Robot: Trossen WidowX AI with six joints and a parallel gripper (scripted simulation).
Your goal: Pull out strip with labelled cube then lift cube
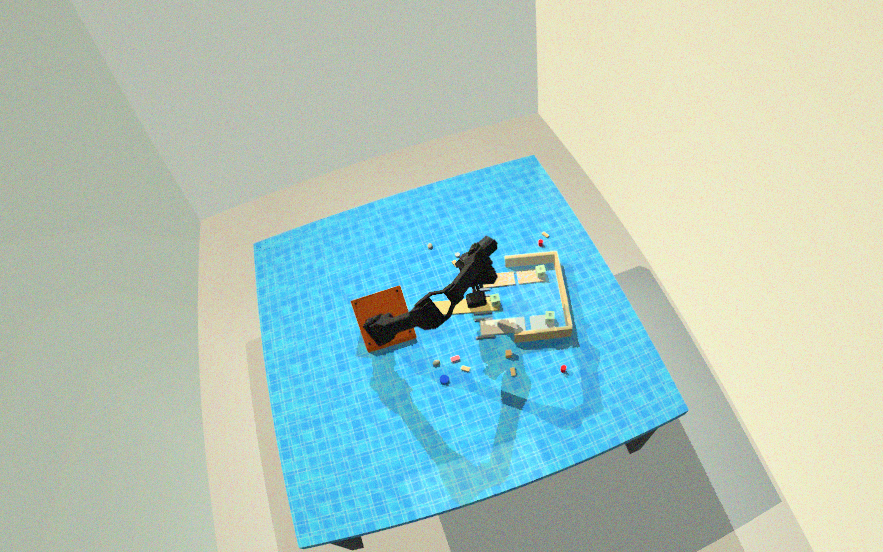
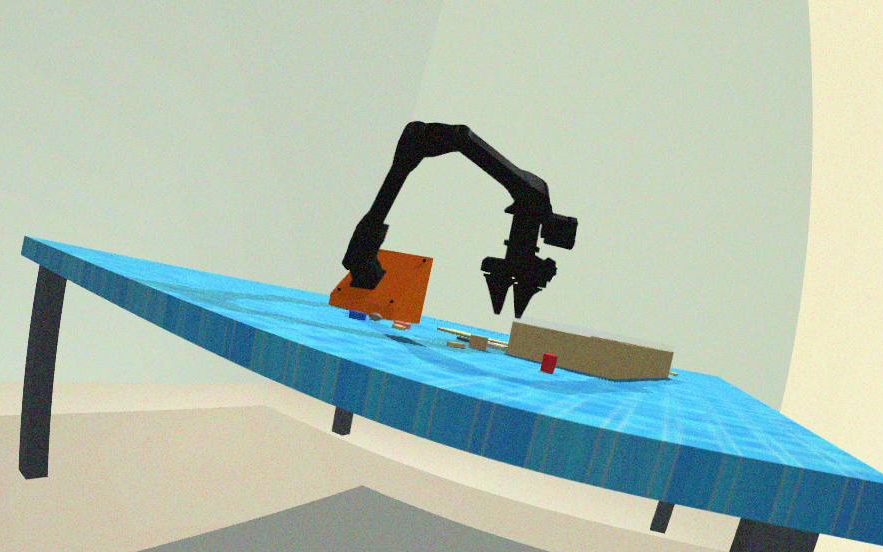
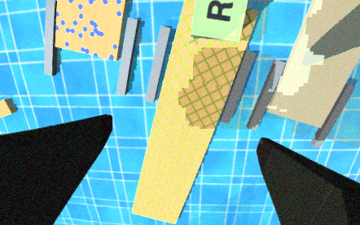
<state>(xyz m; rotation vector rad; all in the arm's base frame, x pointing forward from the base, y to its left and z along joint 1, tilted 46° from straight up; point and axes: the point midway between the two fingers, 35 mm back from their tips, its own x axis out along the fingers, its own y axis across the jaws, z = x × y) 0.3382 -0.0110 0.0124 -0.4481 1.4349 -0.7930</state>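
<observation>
Gripper (image 1: 476, 301) (image 2: 507, 316) (image 3: 186, 133) of yours points down above the crosshatched strip (image 1: 457, 306) (image 3: 172, 143), fingers spread wide, holding nothing; your arm (image 1: 455, 291) (image 2: 461, 140) arches over from its base. On that strip, near its far end, sits the green cube marked R (image 1: 494, 301) (image 3: 217, 18).

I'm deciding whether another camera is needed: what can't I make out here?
- Wrist: the green cube's far side, cut off by the top edge.
- Top: letters on the cubes, too small.
- Exterior: the cubes inside the wooden wall, hidden by it.
- Top: the gripper's fingertips, hidden under the arm.
</observation>
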